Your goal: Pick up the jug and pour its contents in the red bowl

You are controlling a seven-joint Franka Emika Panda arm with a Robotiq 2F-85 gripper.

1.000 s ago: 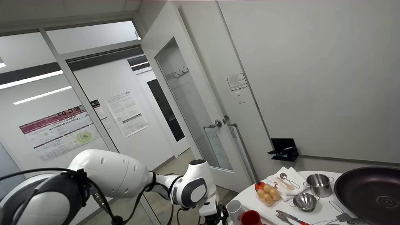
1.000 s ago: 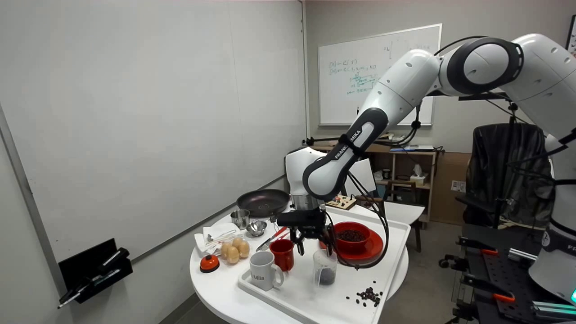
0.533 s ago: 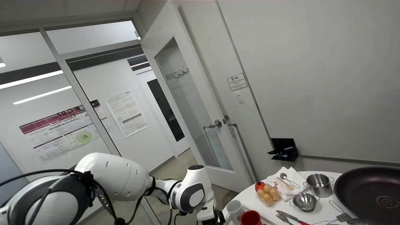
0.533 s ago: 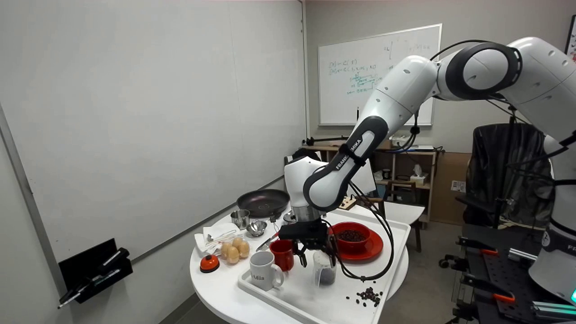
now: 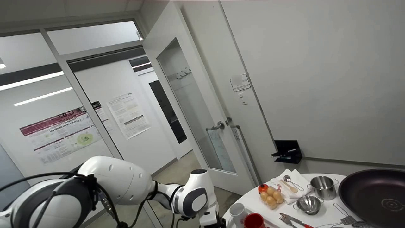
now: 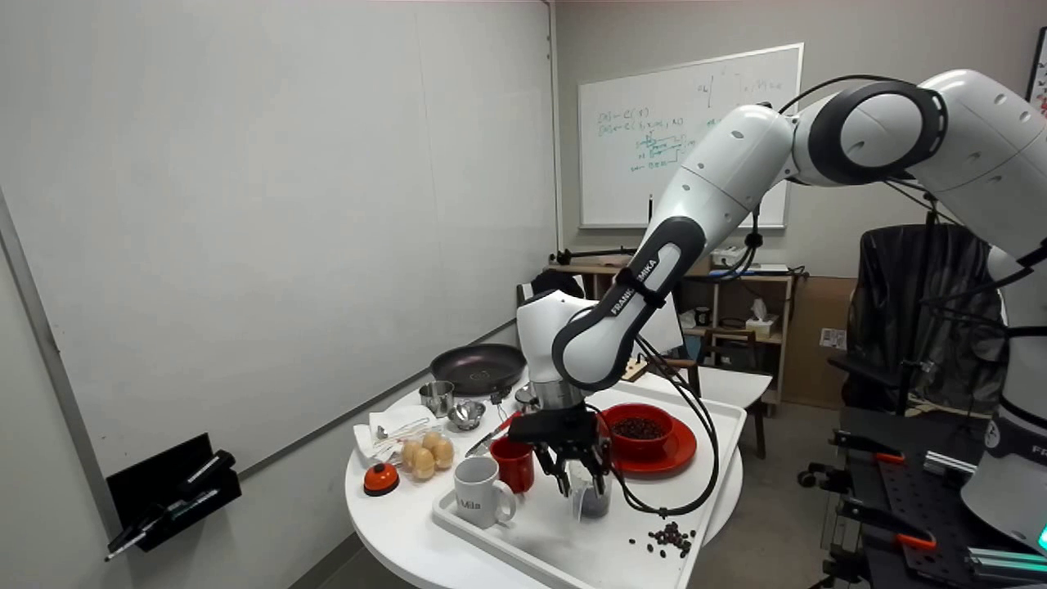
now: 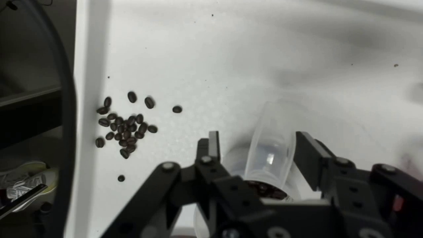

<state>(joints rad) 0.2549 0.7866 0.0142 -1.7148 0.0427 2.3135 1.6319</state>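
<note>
Jug (image 7: 271, 145) is showing its clear side between the fingers (image 7: 310, 157) of the claw (image 7: 257, 143) in the wrist view, beans (image 7: 264, 190) lying dark inside it. Those fingers are standing apart, a gap showing on one side, so the claw is standing unclenched around it; whether the other finger is touching, I am not managing to tell. Loose beans (image 7: 127, 129) are lying well apart from it on the tray (image 7: 198, 59), near the edge.

In an exterior view I am seeing the jug standing upright, the claw hanging over it. To its right and farther back, the red bowl (image 6: 642, 449) is sitting on a red plate (image 6: 685, 446) and holding beans too. A red mug (image 6: 514, 468) and a white mug (image 6: 474, 484) are standing to the left.

In an exterior view the arm (image 5: 117, 179) is filling the near left, the claw sitting mostly out of sight, and a pan (image 5: 367, 193) is resting at the right.
</note>
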